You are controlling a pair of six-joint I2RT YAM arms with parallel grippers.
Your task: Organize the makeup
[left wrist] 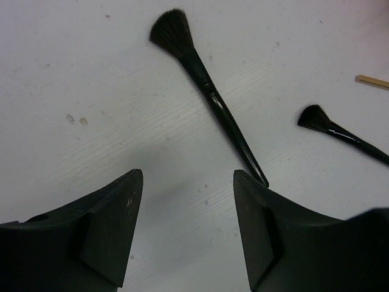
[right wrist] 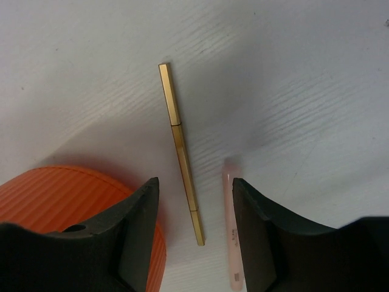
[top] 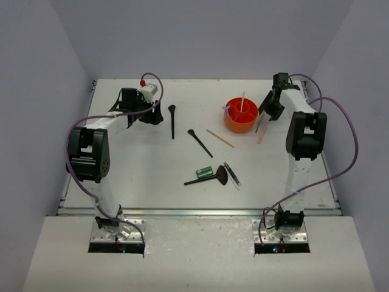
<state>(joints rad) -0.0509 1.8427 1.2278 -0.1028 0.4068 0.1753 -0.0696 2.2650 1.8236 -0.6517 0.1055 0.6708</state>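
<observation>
We see our left gripper [left wrist: 188, 182] spread and empty over the white table [left wrist: 91, 73], near a long black brush [left wrist: 206, 91]. Our right gripper [right wrist: 194, 180], also spread, hovers over a slim tan stick [right wrist: 179, 146] and a pale pink stick [right wrist: 231, 225] beside the ribbed orange cup [right wrist: 61, 194].

White table [top: 152, 176] enclosed left, rear and right by plain pale lilac-grey walls [top: 200, 36] — light even and diffuse, shadows soft — with a metal rail [top: 200, 212] along its near edge.

Small brush [left wrist: 340, 132] handle, tan stick [left wrist: 372, 81] cut off by right edge.
</observation>
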